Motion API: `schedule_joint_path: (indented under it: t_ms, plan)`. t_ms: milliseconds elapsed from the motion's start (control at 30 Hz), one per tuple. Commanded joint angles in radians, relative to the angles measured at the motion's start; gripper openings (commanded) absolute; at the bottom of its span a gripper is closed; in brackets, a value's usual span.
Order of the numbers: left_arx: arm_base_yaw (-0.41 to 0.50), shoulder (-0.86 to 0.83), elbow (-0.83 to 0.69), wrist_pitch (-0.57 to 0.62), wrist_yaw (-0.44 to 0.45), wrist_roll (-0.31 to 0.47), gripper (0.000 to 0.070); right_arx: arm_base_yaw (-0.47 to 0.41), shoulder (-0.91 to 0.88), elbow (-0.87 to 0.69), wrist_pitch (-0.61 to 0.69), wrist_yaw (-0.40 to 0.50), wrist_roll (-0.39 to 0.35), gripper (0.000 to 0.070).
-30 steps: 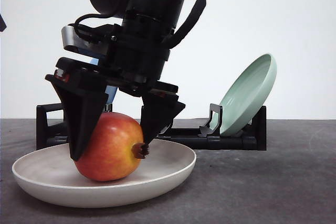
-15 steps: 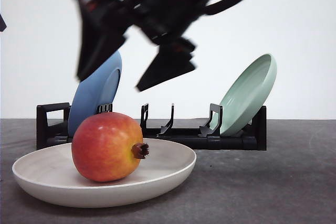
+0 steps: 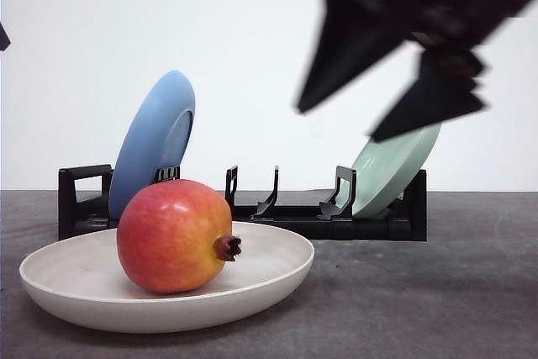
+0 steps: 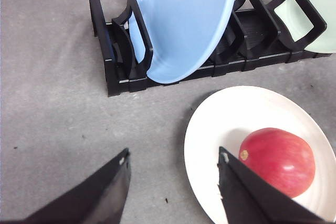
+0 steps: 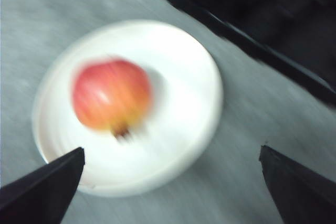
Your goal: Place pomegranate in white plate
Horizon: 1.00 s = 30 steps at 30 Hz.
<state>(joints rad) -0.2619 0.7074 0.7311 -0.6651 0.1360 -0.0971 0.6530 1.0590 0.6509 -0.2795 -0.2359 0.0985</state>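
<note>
The pomegranate [image 3: 172, 237], red with yellow-orange patches, lies in the white plate [image 3: 273, 250] at the front left, its brown crown pointing right. Nothing touches it. My right gripper [image 3: 336, 124] is a blurred shape high at the upper right, open and empty, well clear of the fruit. The right wrist view, also blurred, has the pomegranate [image 5: 111, 94] on the white plate [image 5: 184, 93], with the right gripper [image 5: 171, 150] spread wide. In the left wrist view the left gripper [image 4: 173, 155] hangs open over the table beside the white plate [image 4: 236, 114] and pomegranate [image 4: 281, 161].
A black dish rack [image 3: 294, 216] stands behind the white plate. It holds a blue plate [image 3: 155, 140] at its left end and a pale green plate [image 3: 391, 170] at its right end, both leaning. Grey table stretches to the right of the white plate.
The right gripper let go of the pomegranate, rose and swung up to the right. The fruit stays in the white plate, barely shifted.
</note>
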Motion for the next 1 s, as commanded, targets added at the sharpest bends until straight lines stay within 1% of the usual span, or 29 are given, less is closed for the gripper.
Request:
schedule_joint_path:
  t_ms: [0, 133, 267, 400, 500, 700, 733, 767, 800, 833, 867, 900, 967]
  plan:
    - [0.000, 0.006, 0.014, 0.007, 0.002, 0.002, 0.0313, -0.020, -0.037, -0.022, -0.005, -0.003, 0.018, 0.0683]
    - [0.000, 0.006, 0.014, 0.007, 0.002, 0.002, 0.0313, -0.105, -0.150, -0.072, -0.067, 0.000, 0.021, 0.0683]
    - [0.000, 0.006, 0.014, 0.007, 0.002, 0.002, 0.0312, -0.199, -0.235, -0.080, -0.142, 0.008, 0.027, 0.0683]
    - [0.000, 0.006, 0.014, 0.007, 0.003, 0.002, 0.0313, -0.281, -0.284, -0.080, -0.163, 0.008, 0.026, 0.0683]
    - [0.000, 0.006, 0.014, 0.007, 0.002, 0.002, 0.0313, -0.310, -0.291, -0.080, -0.149, 0.008, 0.025, 0.0683]
    - [0.000, 0.003, 0.014, 0.000, 0.003, 0.002, 0.0314, -0.313, -0.291, -0.080, -0.137, 0.007, 0.021, 0.0683]
    - [0.000, 0.003, 0.014, 0.000, 0.003, 0.002, 0.0310, -0.313, -0.291, -0.080, -0.137, 0.007, 0.021, 0.0638]
    - [0.000, 0.003, 0.014, -0.001, 0.004, 0.002, 0.0284, -0.313, -0.291, -0.080, -0.137, 0.008, 0.021, 0.0553]
    - [-0.001, 0.003, 0.014, -0.001, 0.004, 0.002, 0.0198, -0.313, -0.291, -0.080, -0.132, 0.008, 0.021, 0.0378]
    - [-0.001, 0.003, 0.014, -0.001, 0.004, 0.000, 0.0086, -0.313, -0.291, -0.080, -0.128, 0.008, 0.021, 0.0162]
    - [0.000, 0.003, 0.014, 0.000, 0.004, -0.001, 0.0001, -0.313, -0.291, -0.080, -0.125, 0.008, 0.020, 0.0005]
    - [0.000, 0.003, 0.014, 0.002, 0.004, -0.002, 0.0002, -0.313, -0.291, -0.080, -0.121, 0.008, 0.018, 0.0023]
    - [0.000, 0.003, 0.014, 0.000, 0.003, -0.001, 0.0000, -0.313, -0.291, -0.080, -0.113, 0.004, 0.018, 0.0024]
